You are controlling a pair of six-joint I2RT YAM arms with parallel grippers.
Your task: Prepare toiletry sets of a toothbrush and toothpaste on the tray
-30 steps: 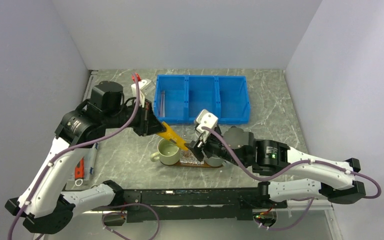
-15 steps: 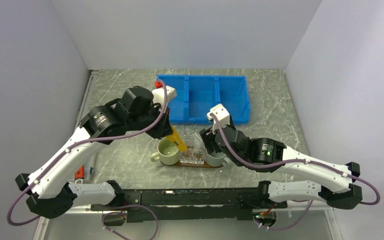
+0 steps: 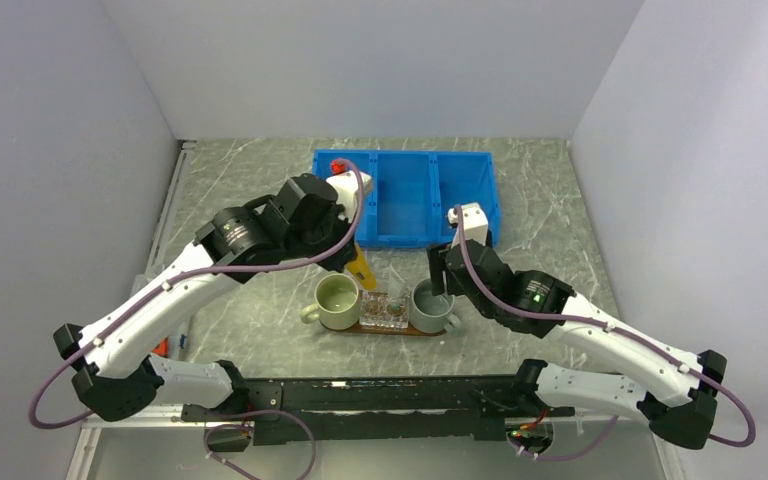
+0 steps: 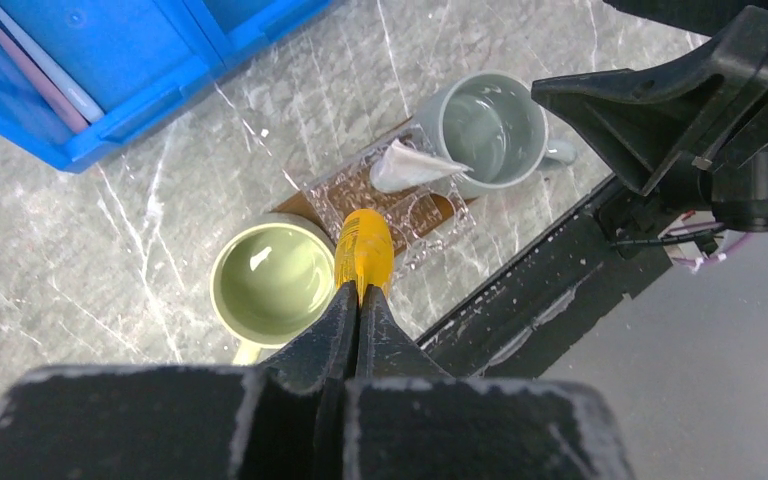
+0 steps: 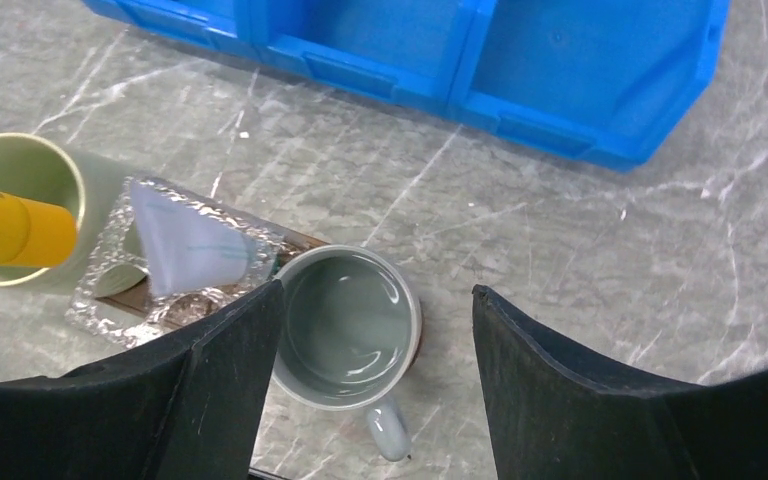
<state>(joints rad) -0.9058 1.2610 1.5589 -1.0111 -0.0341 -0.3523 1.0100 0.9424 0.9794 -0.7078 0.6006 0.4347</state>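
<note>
My left gripper (image 3: 359, 262) is shut on the yellow tube (image 4: 363, 248) and holds it at a slant above the gap between the green mug (image 4: 272, 282) and the clear holder (image 4: 392, 198). The white tube (image 5: 186, 246) leans in that holder. The holder and both mugs stand on the dark-brown tray (image 3: 401, 330). My right gripper (image 5: 375, 295) is open and empty above the grey mug (image 5: 350, 325). Two toothbrushes (image 4: 48, 76) lie in the left compartment of the blue bin (image 4: 110, 60); in the top view my left arm hides them.
The blue three-compartment bin (image 3: 430, 200) stands behind the tray, and its middle and right compartments look empty. A red-and-white object (image 3: 160, 345) lies at the table's left edge. The black rail (image 3: 380, 395) runs along the near edge.
My left arm has swung right and down with the yellow tube. My right gripper has drawn back from the clear holder to over the grey mug; the white tube stays in the holder.
</note>
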